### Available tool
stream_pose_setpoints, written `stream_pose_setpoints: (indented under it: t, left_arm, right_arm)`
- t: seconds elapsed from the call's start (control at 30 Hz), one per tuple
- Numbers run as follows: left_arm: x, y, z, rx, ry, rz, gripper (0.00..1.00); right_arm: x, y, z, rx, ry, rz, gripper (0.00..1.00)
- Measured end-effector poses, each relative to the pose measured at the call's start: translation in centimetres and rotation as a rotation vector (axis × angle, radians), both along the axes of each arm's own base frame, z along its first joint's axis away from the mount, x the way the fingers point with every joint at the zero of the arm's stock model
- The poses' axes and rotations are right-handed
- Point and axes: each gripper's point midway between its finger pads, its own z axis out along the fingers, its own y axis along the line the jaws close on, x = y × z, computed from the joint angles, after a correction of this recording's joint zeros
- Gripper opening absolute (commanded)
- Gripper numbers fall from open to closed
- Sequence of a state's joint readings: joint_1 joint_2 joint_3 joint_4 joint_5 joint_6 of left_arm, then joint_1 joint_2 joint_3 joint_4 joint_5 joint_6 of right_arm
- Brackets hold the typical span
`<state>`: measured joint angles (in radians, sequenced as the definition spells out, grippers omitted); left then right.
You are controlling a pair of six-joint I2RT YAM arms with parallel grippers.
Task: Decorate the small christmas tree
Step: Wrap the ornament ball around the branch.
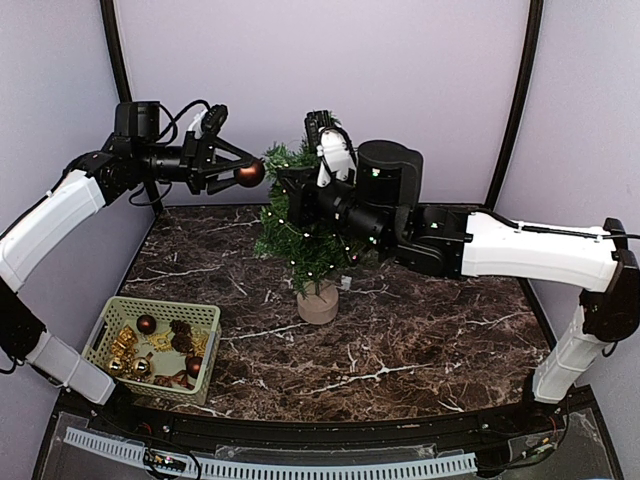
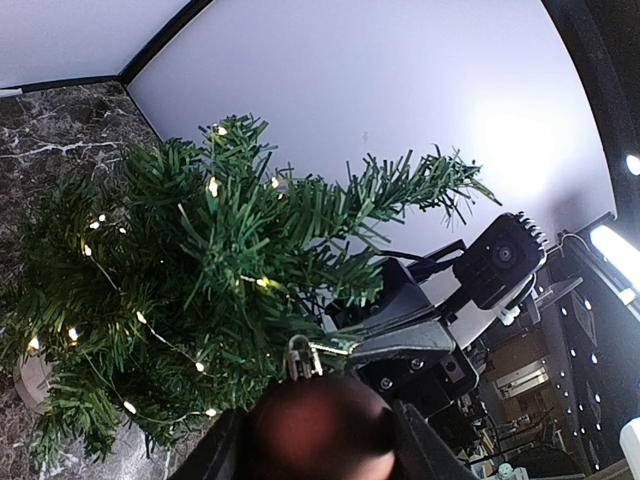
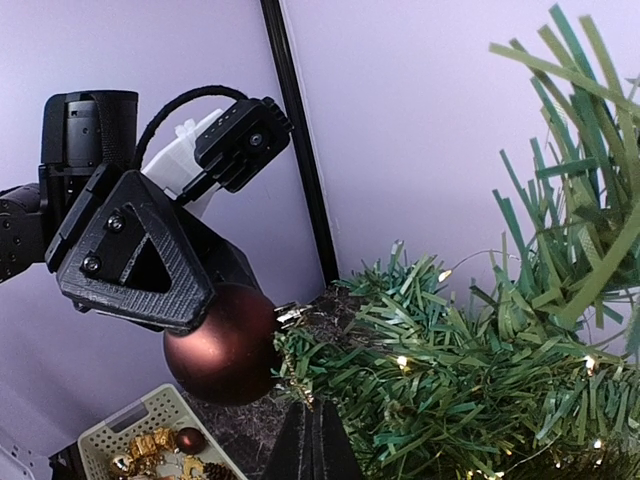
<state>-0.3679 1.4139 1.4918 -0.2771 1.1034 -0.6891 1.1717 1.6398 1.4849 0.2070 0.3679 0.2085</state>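
Nearest the arm bases, down to the left of the small christmas tree (image 1: 300, 235), a basket (image 1: 160, 303) of spare ornaments (image 1: 140, 350) is kept within reach. The tree is stood upright on its wooden base (image 1: 318, 305). At its upper left edge a dark red bauble (image 3: 222, 345) is pinched by the left gripper (image 1: 240, 173), with the hook cap (image 2: 298, 355) turned toward the needles, apparently for hanging. The right gripper (image 3: 312, 440), fingers pressed together, is in front of the upper branches, probably to hold the bauble's gold string.

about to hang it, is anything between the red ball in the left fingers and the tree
Nothing visible. The red ball is already at the tree's upper branch tips. The closed right fingers sit close beside that spot, not between them.
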Motion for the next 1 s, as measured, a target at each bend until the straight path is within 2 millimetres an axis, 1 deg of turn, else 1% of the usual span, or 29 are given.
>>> stream_pose_setpoints:
  t: [0.57,0.8,1.0]
  left_arm:
    - [0.5,-0.2,-0.5,0.002,0.009,-0.005,0.38]
    - [0.5,-0.3,-0.5,0.0,0.003,-0.007,0.38]
    - [0.6,-0.3,-1.4,0.008,0.02,-0.007,0.38]
  right_arm:
    - [1.6,-1.1,-1.4,0.025,0.107,-0.061,0.0]
    - [1.9,-1.3,-2.0,0.024,0.136,-0.07,0.0]
    - [1.7,-1.1,-2.1,0.023,0.143,-0.053,0.0]
